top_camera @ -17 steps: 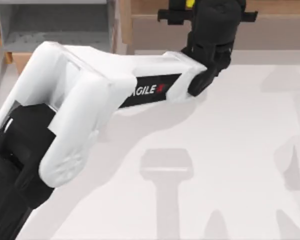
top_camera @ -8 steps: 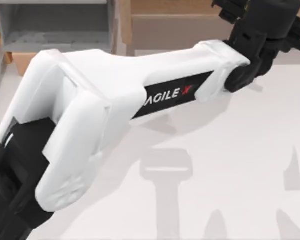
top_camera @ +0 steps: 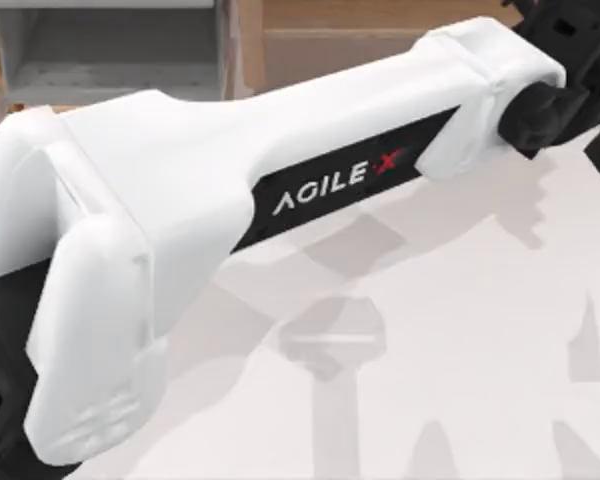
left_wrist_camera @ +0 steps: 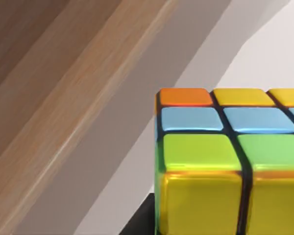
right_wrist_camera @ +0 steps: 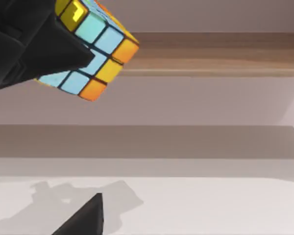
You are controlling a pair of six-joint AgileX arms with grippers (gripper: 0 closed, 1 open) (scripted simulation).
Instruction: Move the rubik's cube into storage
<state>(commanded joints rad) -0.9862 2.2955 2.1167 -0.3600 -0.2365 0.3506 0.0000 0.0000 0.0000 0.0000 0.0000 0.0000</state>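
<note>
The rubik's cube [left_wrist_camera: 225, 161] sits close up in the left wrist view, with yellow, green, blue and orange squares split by dark lines. In the right wrist view the cube [right_wrist_camera: 95, 46] hangs in the air in front of the wooden shelf, and my left gripper [right_wrist_camera: 39, 46] is shut on it. In the top view my left arm reaches across the table to the far right corner, where its gripper [top_camera: 570, 40] is. The storage drawer [top_camera: 110, 50], with grey walls, is at the far left. A dark part of my right gripper [right_wrist_camera: 85, 215] shows low over the table.
The long brown wooden shelf [top_camera: 380, 40] runs along the table's far edge, beside the drawer. My left arm's white link [top_camera: 230, 190] spans much of the top view. The white tabletop [top_camera: 460, 330] carries only shadows.
My left arm has swung to the right along the shelf. Its gripper has moved from the far middle to the far right corner.
</note>
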